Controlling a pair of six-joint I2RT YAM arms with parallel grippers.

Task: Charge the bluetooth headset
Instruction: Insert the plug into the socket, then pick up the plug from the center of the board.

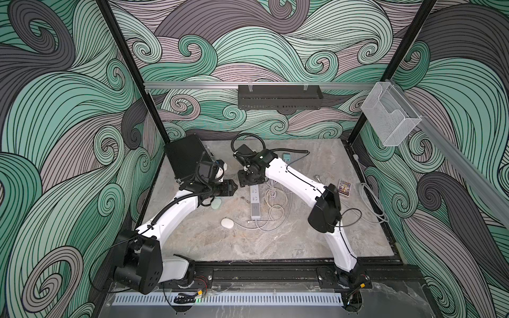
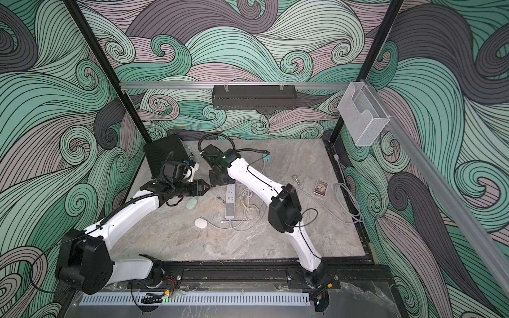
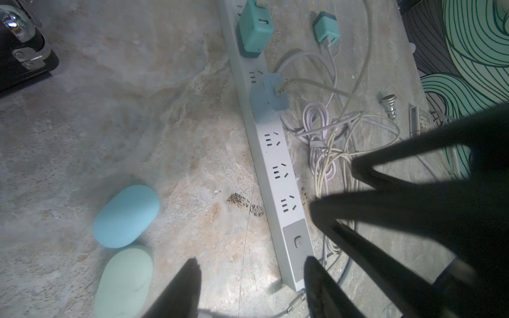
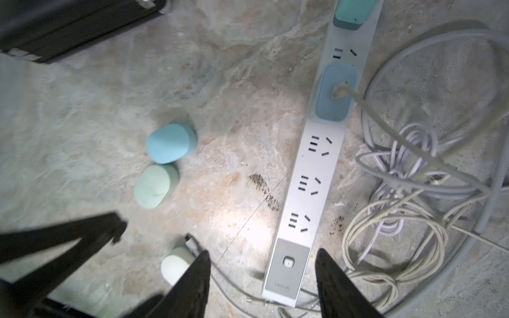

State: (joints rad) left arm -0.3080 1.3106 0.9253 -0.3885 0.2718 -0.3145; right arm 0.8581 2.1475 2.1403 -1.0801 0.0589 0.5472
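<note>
Jaws gape empty on left pincer [image 3: 252,261] and right pincer [image 4: 263,253], near power strip [image 4: 308,176].

White links [image 1: 176,212], black joints [image 1: 326,209] — black left claw [image 1: 234,188].

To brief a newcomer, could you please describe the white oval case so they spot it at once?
Find the long white power strip in the middle of the stone table. Off its switch end, to the robot's left, lies the white oval case. Unlike the blue case and the pale green case nearby, it lies alone with a cable reaching it.
</note>
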